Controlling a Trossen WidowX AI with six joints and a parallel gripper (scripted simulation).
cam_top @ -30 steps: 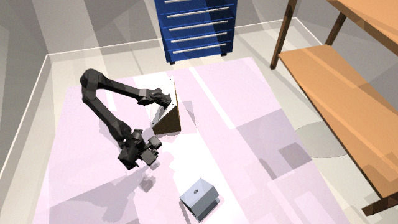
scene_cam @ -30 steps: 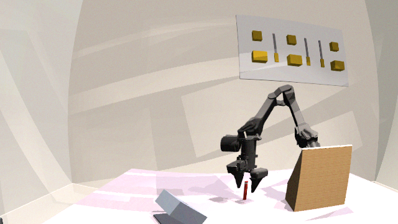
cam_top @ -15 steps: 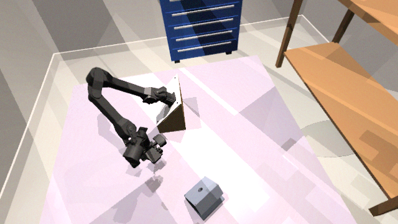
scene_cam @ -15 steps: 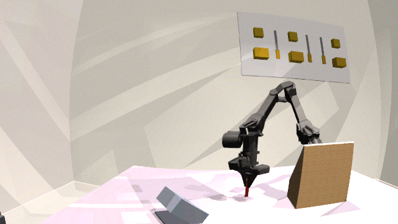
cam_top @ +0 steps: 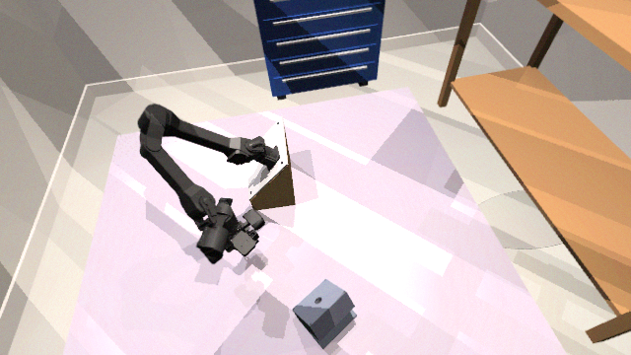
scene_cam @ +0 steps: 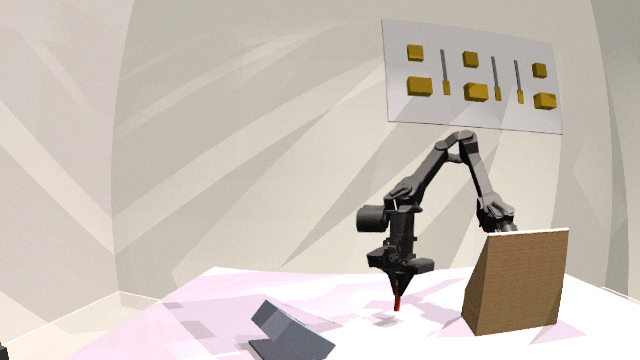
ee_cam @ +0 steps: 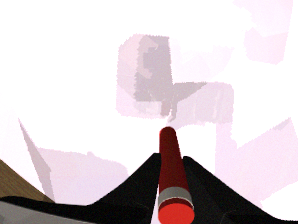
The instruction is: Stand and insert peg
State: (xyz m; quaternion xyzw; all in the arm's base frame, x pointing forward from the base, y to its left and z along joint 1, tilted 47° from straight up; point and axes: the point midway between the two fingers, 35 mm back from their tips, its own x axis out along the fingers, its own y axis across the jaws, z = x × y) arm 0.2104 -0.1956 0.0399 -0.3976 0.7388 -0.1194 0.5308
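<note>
Peg (scene_cam: 397,303) (ee_cam: 171,150): near-upright, banded end up, presumably leaving its plain end free for insertion.
Gripper (scene_cam: 398,291) (ee_cam: 170,160): nearly closed, pinching the peg.
Sloped panel (cam_top: 329,292) (scene_cam: 295,334): well apart, hole facing upward at a slant.

Peg (scene_cam: 397,303) (ee_cam: 171,155): was dark red, with a light grey band and a brighter red end
Gripper (cam_top: 248,231) (scene_cam: 398,295) (ee_cam: 170,160): was black
Arm (cam_top: 170,173) (scene_cam: 430,167): was dark grey to black
Sloped block (cam_top: 322,311) (scene_cam: 292,332): was blue-grey
Wedge (cam_top: 276,189) (scene_cam: 520,282): had brown sides, with a white face
Tabletop (cam_top: 163,306) (scene_cam: 190,300): was pale pink, patched with white and mauve
Drawer cabinet (cam_top: 322,46): was blue, striped by silvery handles
Shelf unit (cam_top: 455,64): had orange-tan boards and dark brown posts
</note>
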